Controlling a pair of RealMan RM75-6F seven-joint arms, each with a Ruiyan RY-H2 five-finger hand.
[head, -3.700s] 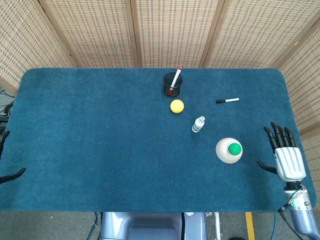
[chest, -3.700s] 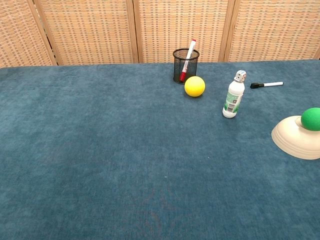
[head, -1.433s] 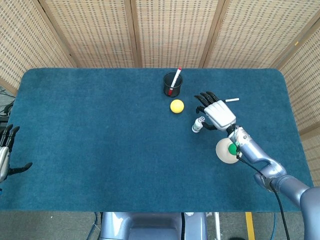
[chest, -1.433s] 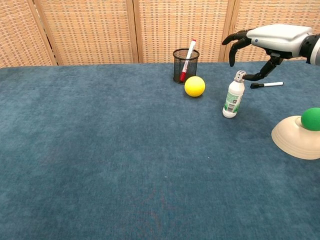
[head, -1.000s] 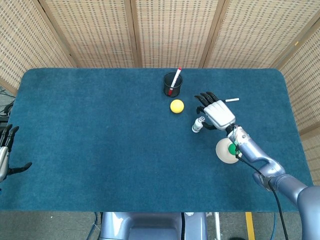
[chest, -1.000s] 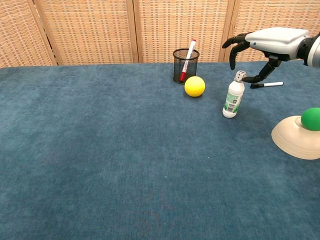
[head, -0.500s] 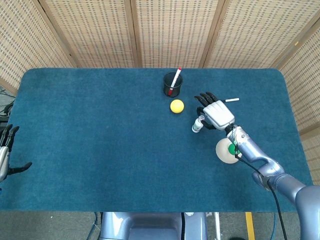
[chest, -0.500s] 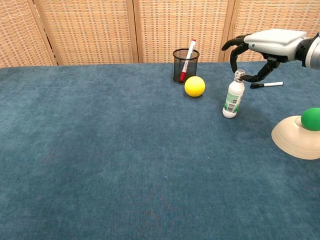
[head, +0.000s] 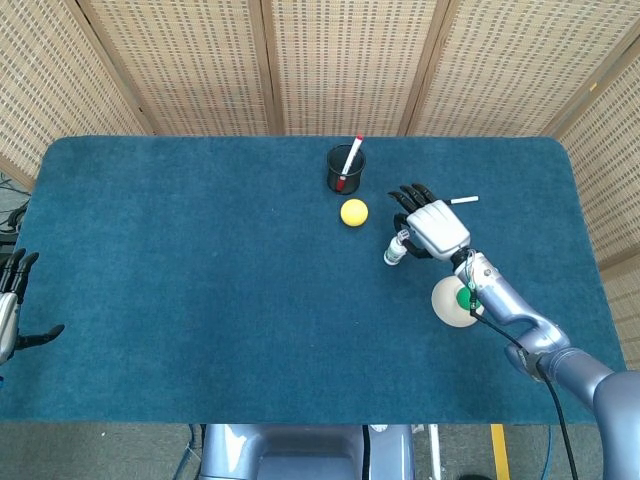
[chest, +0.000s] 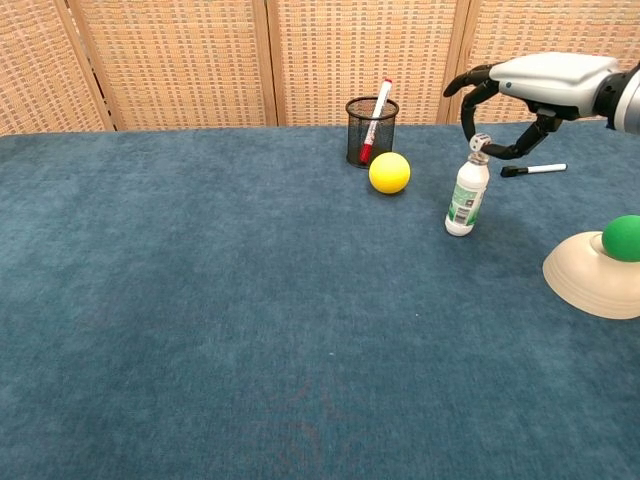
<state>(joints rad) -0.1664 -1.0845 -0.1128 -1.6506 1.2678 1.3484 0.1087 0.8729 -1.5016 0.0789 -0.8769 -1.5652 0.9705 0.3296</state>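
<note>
Hand at die on bottle, mid-table right of the yellow ball

Left hand (head: 8, 315) idles off the table's (head: 200, 300) left edge, fingers spread, holding nothing; past the mesh pen cup (chest: 371, 131) and yellow ball (chest: 389, 172), the small white bottle (chest: 465, 196) stands upright, green label, a dotted die on top. Right hand (chest: 520, 90) arches over it, fingertips around the die; whether they pinch it I cannot tell. Likely light, rigid, easily tipped, so the body looks the safer hold. Further right: marker (chest: 533, 169), green ball (chest: 624, 237) on 1 cream dome (chest: 585, 278)
</note>
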